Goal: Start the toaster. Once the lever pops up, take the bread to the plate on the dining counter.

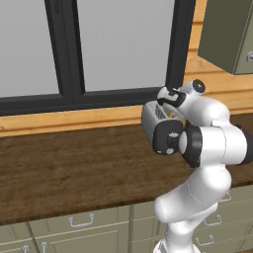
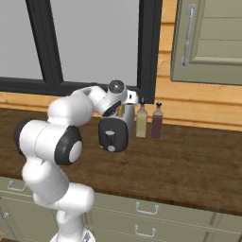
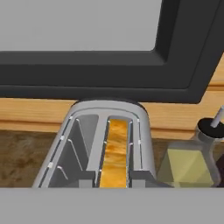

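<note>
A silver toaster (image 1: 159, 129) with a dark end face stands on a wooden counter over pale green drawers, below a window. My gripper (image 1: 169, 103) hangs right over the toaster's top (image 2: 115, 130), its fingers pointing down at the slots and hidden by the hand. In the hand view the toaster (image 3: 144, 144) has two slots. The bread (image 3: 115, 153), a golden tan slice, stands upright in the right one and the left one holds nothing. I cannot tell whether the fingers touch the bread. The plate and the dining counter are out of view.
Just right of the toaster stand a yellow oil bottle (image 2: 141, 124) and a dark red bottle (image 2: 157, 125), the oil bottle (image 3: 186, 164) close to my hand. A dark window frame (image 1: 74, 99) runs behind, and a green wall cabinet (image 2: 208, 42) hangs up right.
</note>
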You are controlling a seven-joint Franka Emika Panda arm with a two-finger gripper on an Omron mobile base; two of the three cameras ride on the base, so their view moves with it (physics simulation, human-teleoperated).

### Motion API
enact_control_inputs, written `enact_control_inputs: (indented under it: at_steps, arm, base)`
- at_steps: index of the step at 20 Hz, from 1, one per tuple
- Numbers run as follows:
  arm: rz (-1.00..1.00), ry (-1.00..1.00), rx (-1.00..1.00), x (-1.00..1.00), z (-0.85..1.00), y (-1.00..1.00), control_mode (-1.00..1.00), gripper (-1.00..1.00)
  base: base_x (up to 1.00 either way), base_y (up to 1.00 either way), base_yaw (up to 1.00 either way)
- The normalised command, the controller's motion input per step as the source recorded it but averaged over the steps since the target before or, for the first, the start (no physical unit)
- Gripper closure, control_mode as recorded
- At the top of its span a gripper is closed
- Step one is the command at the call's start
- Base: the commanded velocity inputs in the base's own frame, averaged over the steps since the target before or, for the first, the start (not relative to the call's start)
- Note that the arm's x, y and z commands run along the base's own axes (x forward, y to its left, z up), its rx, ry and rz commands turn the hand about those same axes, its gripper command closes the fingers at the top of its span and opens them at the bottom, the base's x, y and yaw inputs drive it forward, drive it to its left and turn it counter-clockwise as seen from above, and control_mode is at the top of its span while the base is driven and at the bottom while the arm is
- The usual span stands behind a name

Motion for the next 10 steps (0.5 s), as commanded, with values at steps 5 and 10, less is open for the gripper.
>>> enact_control_inputs:
  at_steps: [5,10]
  arm:
    - [0.0,-0.01,-0.03,-0.07,1.0,0.04,-1.0,1.0]
    - [0.0,0.0,-0.04,-0.04,1.0,0.05,-1.0,1.0]
  base:
    - [0.0,0.0,0.0]
    - [0.0,0.0,0.0]
